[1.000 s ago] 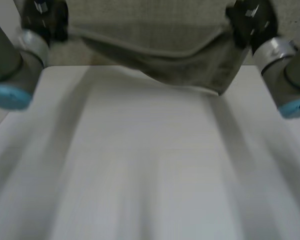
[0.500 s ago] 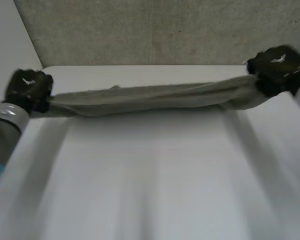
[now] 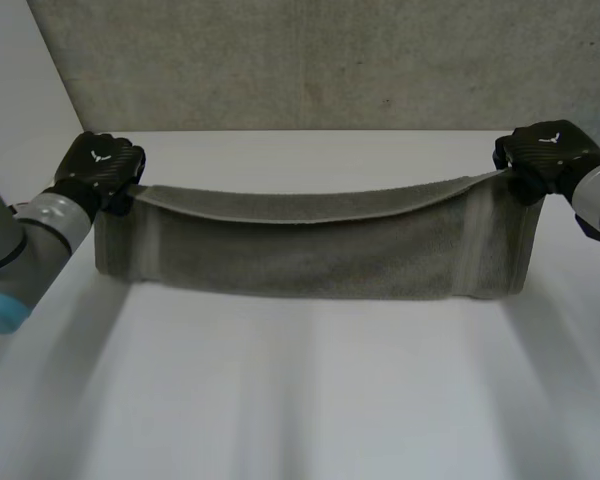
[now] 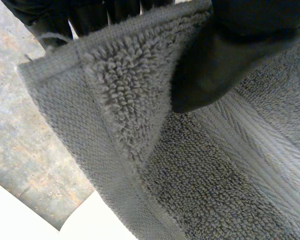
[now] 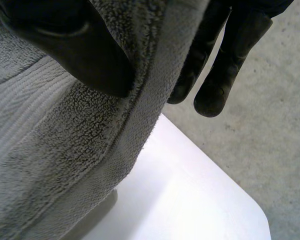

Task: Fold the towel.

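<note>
We've got the grey towel (image 3: 310, 250) hanging between both hands over the far part of the white table (image 3: 310, 400) (top edge sags a bit mid-way). Left hand (image 3: 100, 165) pinches one top corner, right hand (image 3: 548, 152) the other, thumbs clamped against fingers

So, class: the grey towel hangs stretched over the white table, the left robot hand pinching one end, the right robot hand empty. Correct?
No. The right robot hand is not empty: the right wrist view shows it pinching the other end of the towel. The left robot hand does pinch one end.
</note>
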Motion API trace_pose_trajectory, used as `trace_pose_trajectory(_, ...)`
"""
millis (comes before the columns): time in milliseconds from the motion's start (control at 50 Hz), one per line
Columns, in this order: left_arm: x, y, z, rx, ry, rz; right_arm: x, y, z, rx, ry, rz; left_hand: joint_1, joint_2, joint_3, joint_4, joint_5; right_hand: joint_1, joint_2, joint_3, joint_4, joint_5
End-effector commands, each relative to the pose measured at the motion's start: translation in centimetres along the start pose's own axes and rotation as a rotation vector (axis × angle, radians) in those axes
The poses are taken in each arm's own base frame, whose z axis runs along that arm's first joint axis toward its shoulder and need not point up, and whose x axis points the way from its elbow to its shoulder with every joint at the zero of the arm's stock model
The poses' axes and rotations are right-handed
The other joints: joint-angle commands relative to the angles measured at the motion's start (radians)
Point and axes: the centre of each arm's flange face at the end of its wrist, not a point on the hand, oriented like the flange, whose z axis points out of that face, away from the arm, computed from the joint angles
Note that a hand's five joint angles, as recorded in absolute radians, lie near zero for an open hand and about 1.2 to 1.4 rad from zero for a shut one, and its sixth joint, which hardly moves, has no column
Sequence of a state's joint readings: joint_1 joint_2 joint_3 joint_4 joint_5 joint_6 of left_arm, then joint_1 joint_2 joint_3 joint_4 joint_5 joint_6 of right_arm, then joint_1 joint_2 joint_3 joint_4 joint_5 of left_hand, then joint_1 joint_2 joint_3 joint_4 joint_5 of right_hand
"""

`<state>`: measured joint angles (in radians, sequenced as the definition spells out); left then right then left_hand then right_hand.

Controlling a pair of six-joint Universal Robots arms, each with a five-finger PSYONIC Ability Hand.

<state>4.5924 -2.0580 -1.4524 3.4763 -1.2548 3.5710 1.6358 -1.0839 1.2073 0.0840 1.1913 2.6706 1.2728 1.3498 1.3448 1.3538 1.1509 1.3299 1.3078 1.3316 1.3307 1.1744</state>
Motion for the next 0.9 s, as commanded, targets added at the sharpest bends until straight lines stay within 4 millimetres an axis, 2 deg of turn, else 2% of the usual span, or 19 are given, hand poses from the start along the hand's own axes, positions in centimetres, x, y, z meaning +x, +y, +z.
trace_pose_trajectory(20, -0.8, 0.8, 3.7, 0.03, -0.019, 0.016, 0.1, 2.0, 2.6, -0.02, 0.033, 0.003, 0.123, 0.046, 0.051, 0.042, 0.071, 0.066, 0.088, 0.065, 0.066, 0.047)
trace_pose_trajectory(120, -0.7, 1.7, 5.7, 0.028, -0.01, 0.018, -1.1, 2.6, 3.9, -0.012, 0.041, 0.0, 0.123, 0.046, 0.051, 0.042, 0.071, 0.066, 0.088, 0.065, 0.066, 0.047)
trace_pose_trajectory(200, -0.4, 2.6, 7.0, 0.019, 0.001, 0.014, -1.0, 3.3, 5.0, 0.004, 0.081, 0.012, 0.123, 0.046, 0.051, 0.042, 0.071, 0.066, 0.088, 0.065, 0.066, 0.047)
trace_pose_trajectory(360, 1.0, 3.9, 7.7, 0.007, 0.025, 0.008, -1.2, 4.3, 6.3, 0.011, 0.088, 0.015, 0.123, 0.046, 0.051, 0.042, 0.071, 0.066, 0.088, 0.065, 0.066, 0.047)
trace_pose_trajectory(500, 1.3, 4.7, 7.9, -0.003, 0.029, 0.003, -1.3, 5.2, 7.1, -0.006, 0.102, 0.016, 0.123, 0.046, 0.051, 0.042, 0.071, 0.066, 0.088, 0.065, 0.066, 0.047)
trace_pose_trajectory(520, 1.3, 4.8, 8.0, -0.001, 0.027, 0.004, -1.2, 5.3, 7.2, -0.008, 0.107, 0.016, -0.004, -0.081, -0.076, -0.085, -0.057, 0.066, 0.088, 0.065, 0.066, 0.047)
trace_pose_trajectory(540, 1.3, 4.8, 8.0, -0.001, 0.027, 0.004, -1.2, 5.3, 7.2, -0.008, 0.108, 0.016, -0.005, -0.082, -0.077, -0.086, -0.058, 0.066, 0.088, 0.065, 0.066, 0.047)
trace_pose_trajectory(560, 1.3, 4.8, 8.1, 0.001, 0.026, 0.005, -1.3, 5.5, 7.2, -0.013, 0.107, 0.014, -0.264, -0.341, -0.336, -0.345, -0.317, -0.02, 0.002, -0.021, -0.021, -0.039)
trace_pose_trajectory(580, 1.2, 4.9, 8.2, -0.002, 0.019, 0.005, -1.5, 5.6, 7.3, -0.017, 0.104, 0.013, -0.548, -0.626, -0.621, -0.629, -0.601, -0.57, -0.548, -0.572, -0.571, -0.589)
trace_pose_trajectory(600, 1.2, 4.9, 8.2, -0.002, 0.019, 0.005, -1.5, 5.7, 7.3, -0.017, 0.104, 0.013, -0.551, -0.628, -0.623, -0.632, -0.604, -0.575, -0.553, -0.577, -0.576, -0.595)
trace_pose_trajectory(620, 1.1, 4.9, 8.2, -0.008, 0.004, 0.007, -1.9, 5.9, 7.4, -0.02, 0.097, 0.013, -0.795, -0.873, -0.868, -0.877, -0.848, -1.155, -1.133, -1.157, -1.156, -1.174)
trace_pose_trajectory(640, 0.8, 4.8, 8.3, -0.013, -0.021, 0.007, -2.2, 5.9, 7.4, -0.023, 0.094, 0.011, -1.086, -1.163, -1.158, -1.167, -1.138, -1.155, -1.133, -1.157, -1.156, -1.174)
trace_pose_trajectory(760, -0.4, 4.2, 8.3, -0.029, -0.11, 0.012, -2.1, 5.3, 7.2, -0.021, 0.121, 0.01, -1.097, -1.174, -1.169, -1.178, -1.15, -1.155, -1.133, -1.157, -1.156, -1.174)
trace_pose_trajectory(860, -1.6, 2.5, 8.0, -0.014, -0.164, 0.014, -1.9, 3.5, 6.5, 0.012, 0.135, 0.005, -1.097, -1.174, -1.169, -1.178, -1.15, -1.155, -1.133, -1.157, -1.156, -1.174)
trace_pose_trajectory(900, -2.1, 1.1, 7.6, 0.004, -0.176, 0.014, -1.8, 2.3, 5.8, 0.032, 0.139, 0.003, -1.097, -1.174, -1.169, -1.178, -1.15, -1.155, -1.133, -1.157, -1.156, -1.174)
